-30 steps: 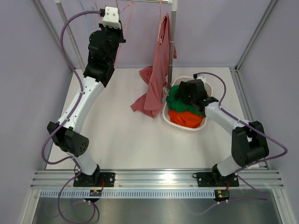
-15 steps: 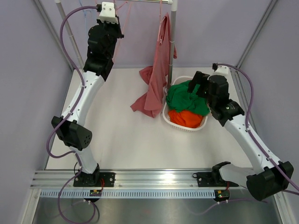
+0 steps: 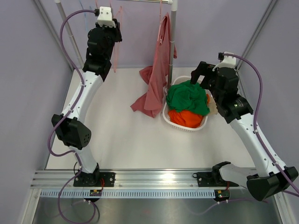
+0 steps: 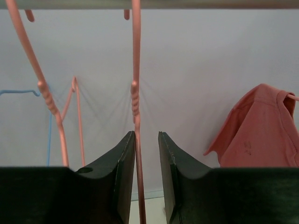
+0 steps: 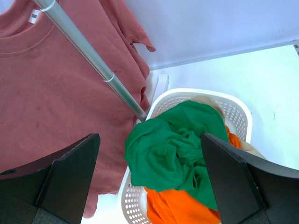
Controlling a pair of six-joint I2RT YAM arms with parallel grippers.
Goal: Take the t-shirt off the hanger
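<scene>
Salmon-pink wire of a bare hanger [image 4: 136,93] is seen in the left wrist view between the fingers of the left claw [image 4: 146,140]. The jaws are parted slightly wider than the wire, which lies against one finger and is not pinched, so the claw is judged released. The hanger is hooked on the rail [image 4: 196,3] above the claw. The t-shirt [image 4: 261,126] hangs to the claw's right, well apart.

In the right wrist view the right claw [image 5: 149,137] is spread wide and holds nothing. Directly beneath it a green shirt [image 5: 173,144] lies on an orange garment [image 5: 180,207] in a white basket [image 5: 236,116]. The post [image 5: 93,56] stands ahead and to the claw's left, and the t-shirt is draped about it, collar uppermost.

In the overhead view the t-shirt is found hung high beside the post, its tail trailing on the table [image 3: 117,135]. Whether a hanger is inside it cannot be told. If one is, removal is not yet done; the bare hanger suggests at most one garment finished. Open table is noted left of the t-shirt. The post, basket rim and side wall [image 3: 275,60] stand clear of the right claw.
</scene>
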